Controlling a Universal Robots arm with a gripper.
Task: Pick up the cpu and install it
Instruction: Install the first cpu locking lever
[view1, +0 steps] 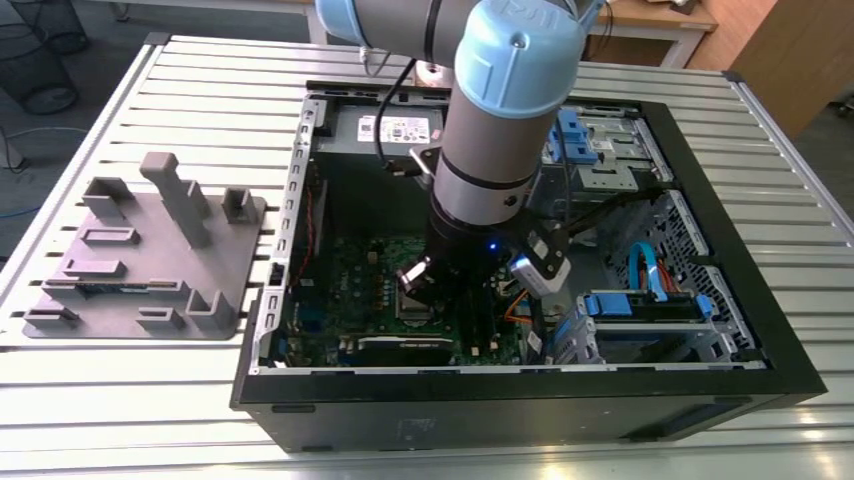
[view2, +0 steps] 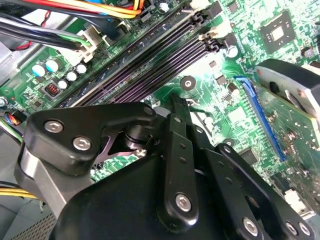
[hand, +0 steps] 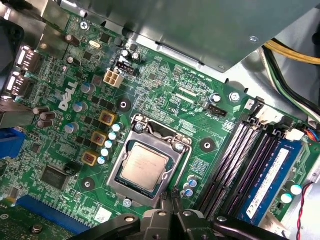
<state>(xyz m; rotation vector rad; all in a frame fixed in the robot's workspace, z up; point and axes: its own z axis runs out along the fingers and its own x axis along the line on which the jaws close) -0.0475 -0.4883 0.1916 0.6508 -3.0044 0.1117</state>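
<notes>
You see cpu (hand: 144, 166) seated in socket frame (hand: 131, 187), gripper (hand: 172, 202) at its 5 o'clock, fingers pinched narrow, empty, green motherboard (hand: 165, 100), slatted metal table (view1: 160, 400).

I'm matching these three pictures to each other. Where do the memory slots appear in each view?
Exterior view: the memory slots are dark strips inside the case, below the arm's lower end.
Second wrist view: long dark parallel rows crossing the board.
First wrist view: dark rows beside the cpu in its socket.
Shared landmark: the green motherboard.
</notes>
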